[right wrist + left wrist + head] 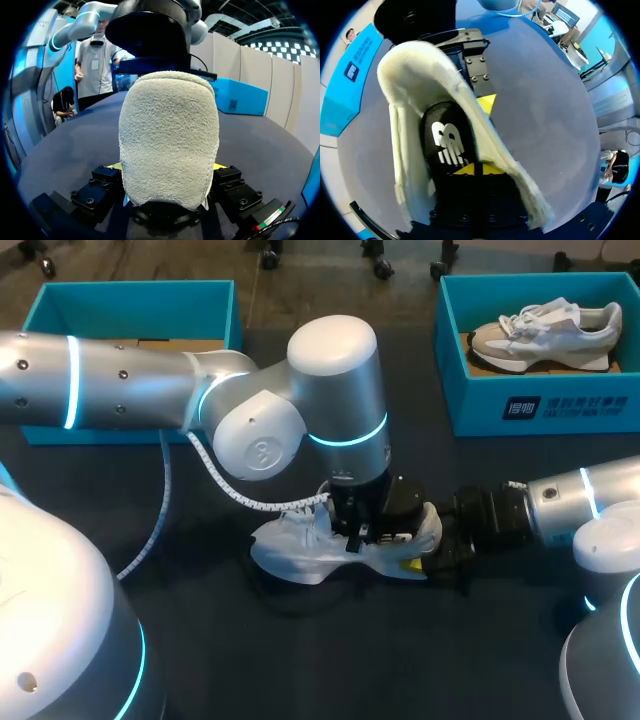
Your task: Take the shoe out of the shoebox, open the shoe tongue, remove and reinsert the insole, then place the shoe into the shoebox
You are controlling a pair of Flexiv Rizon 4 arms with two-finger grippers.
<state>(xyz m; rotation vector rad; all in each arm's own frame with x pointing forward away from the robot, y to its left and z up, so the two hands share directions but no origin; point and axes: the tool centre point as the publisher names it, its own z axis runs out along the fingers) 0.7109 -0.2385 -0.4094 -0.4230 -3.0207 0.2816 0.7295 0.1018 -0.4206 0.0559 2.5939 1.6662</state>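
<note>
The shoe lies on its sole about the middle of the surface, toe toward the left edge and heel toward the right edge. It is well out of the teal shoebox at the far left corner. A second box at the far right corner holds another shoe.

The right hand comes in low from the right edge and has the heel clamped, a yellow tip on either side of the fleecy back. The left hand hangs straight down into the shoe's mouth. Its tips are drawn close together on the dark insole, and whether they actually pinch it I can't make out.

From where I stand it looks like a light trainer. The padded collar and soft upper will likely buckle under any squeeze, and the sole underneath looks springy but firmer. The heel is probably the stiffest part, so the right hand's hold seems sensible. A grip further forward would likely just crush the sides together and trap the insole.

The insole itself looks thin and floppy. I'd take it at its rear edge near the heel and peel it up and back, expecting it to bend and drag against the lining. The loose laces could snag.
</note>
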